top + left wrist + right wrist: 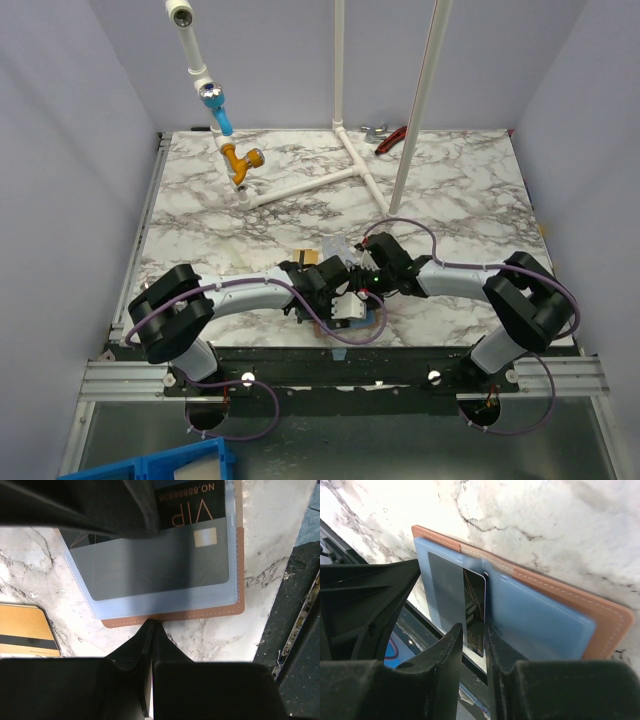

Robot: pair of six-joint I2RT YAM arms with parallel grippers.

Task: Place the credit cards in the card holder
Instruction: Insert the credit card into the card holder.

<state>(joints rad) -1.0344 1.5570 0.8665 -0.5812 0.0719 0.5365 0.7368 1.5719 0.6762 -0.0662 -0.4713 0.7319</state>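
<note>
The card holder [200, 615] lies open near the table's front edge, tan-brown with a clear sleeve. A black card [190, 505] marked VIP sits partly inside the sleeve, which makes that part look grey. My left gripper [151, 624] is shut, its tips touching the holder's near edge. My right gripper [474, 630] has its jaws narrowly apart at the end of the black card [474, 605], over the holder [555, 600]. A gold card [25, 630] with a dark stripe lies on the marble to the left. In the top view both grippers [345, 295] [368, 280] meet and hide the holder.
A pale blue flat thing [314, 515] lies behind the holder. The table's front edge and black rail [295, 620] are close by. A white pipe frame [340, 170] with an orange and blue valve [235, 155] and a red-handled tool [390, 140] stand at the back.
</note>
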